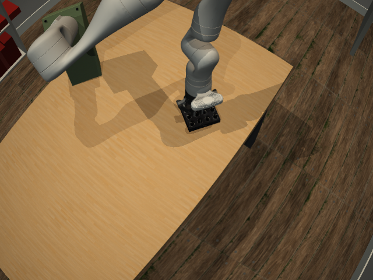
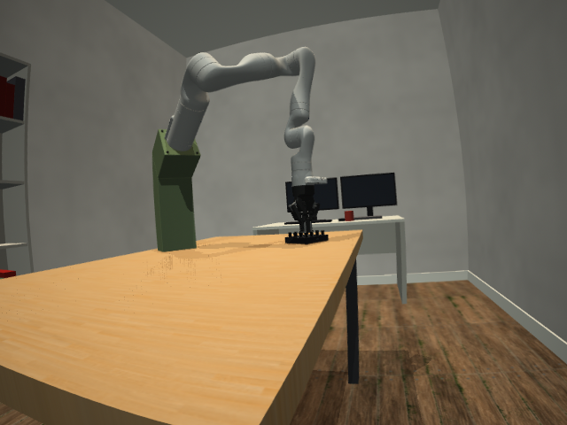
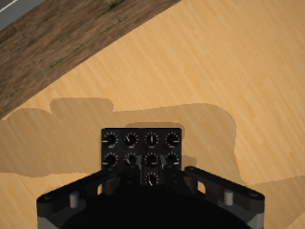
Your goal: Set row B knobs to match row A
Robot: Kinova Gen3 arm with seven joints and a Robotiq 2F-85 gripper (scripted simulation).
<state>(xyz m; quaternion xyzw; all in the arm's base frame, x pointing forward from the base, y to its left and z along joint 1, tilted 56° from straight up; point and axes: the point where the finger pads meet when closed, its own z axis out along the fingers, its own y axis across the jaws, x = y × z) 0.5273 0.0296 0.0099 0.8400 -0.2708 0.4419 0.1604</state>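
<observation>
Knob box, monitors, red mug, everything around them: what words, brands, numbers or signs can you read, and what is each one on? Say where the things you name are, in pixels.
No text can be read for certain.
Knob box [image 1: 204, 123] [image 2: 306, 239] [image 3: 141, 149]: small pale marks ring its knobs; any printed names are too small to read.
Monitors [image 2: 368, 189]: dark screens, no legible text.
Red mug [image 2: 348, 215]: none visible.
</observation>
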